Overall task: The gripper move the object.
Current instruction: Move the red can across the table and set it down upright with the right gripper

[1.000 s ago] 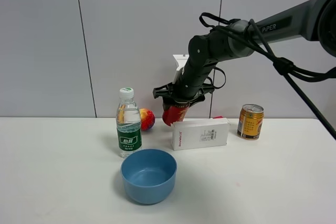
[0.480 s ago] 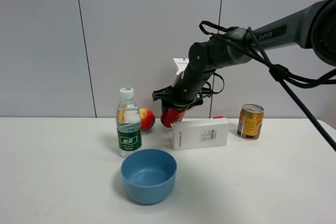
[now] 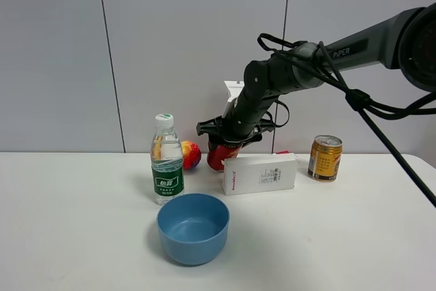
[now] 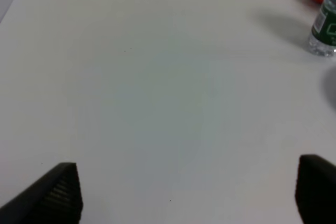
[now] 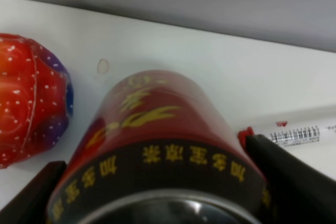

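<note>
My right gripper (image 3: 227, 133) is shut on the red can (image 3: 221, 157), which it holds tilted just behind the white box (image 3: 259, 173) and right of the red ball (image 3: 190, 154). In the right wrist view the can (image 5: 157, 129) fills the frame, with gold lettering, a black band and a silver lid, between the two black fingers (image 5: 278, 182). Its base hangs close over the table; contact is hidden. My left gripper (image 4: 184, 192) is open above bare table, and does not show in the exterior view.
A water bottle (image 3: 167, 160) stands left of centre with a blue bowl (image 3: 193, 227) in front of it. A shorter gold-orange can (image 3: 325, 158) stands at the right. The red ball (image 5: 29, 103) lies close beside the held can.
My right gripper has moved down and slightly left with the red can, bringing it lower behind the white box, closer to the table.
</note>
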Controlling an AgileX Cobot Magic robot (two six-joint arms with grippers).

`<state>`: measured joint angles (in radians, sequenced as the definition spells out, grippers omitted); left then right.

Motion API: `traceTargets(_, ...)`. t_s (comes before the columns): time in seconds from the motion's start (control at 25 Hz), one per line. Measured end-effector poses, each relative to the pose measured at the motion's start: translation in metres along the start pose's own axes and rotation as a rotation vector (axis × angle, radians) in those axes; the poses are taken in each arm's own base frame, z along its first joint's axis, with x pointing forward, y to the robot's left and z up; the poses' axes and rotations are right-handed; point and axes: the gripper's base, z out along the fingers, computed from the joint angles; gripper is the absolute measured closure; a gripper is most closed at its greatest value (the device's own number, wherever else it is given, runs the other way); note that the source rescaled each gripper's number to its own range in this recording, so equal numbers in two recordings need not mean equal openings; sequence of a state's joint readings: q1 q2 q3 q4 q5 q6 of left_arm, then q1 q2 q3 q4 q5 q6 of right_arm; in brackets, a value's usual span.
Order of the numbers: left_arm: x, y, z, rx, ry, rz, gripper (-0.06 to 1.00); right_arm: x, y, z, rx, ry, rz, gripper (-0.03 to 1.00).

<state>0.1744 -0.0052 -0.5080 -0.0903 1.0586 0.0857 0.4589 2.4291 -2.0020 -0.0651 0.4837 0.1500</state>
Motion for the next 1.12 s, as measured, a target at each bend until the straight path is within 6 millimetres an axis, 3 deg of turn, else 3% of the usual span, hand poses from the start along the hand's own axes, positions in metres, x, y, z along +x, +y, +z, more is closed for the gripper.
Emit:
traceTargets(0.68,0.0,0.0,0.0,0.0,0.0,0.0,-0.06,-0.0013,0.0002,0.0,-0.002,-0.014,-0.001,0.97)
traceTargets(1.0,0.0,0.0,0.0,0.0,0.0,0.0,-0.06,-0.0058,0.0007,-0.0016,-0.006,-0.042,-0.001,0.89)
traceTargets(1.12,0.0,0.0,0.0,0.0,0.0,0.0,-0.06,-0.0061,0.0007,-0.0016,-0.007,-0.046,0.0,0.75)
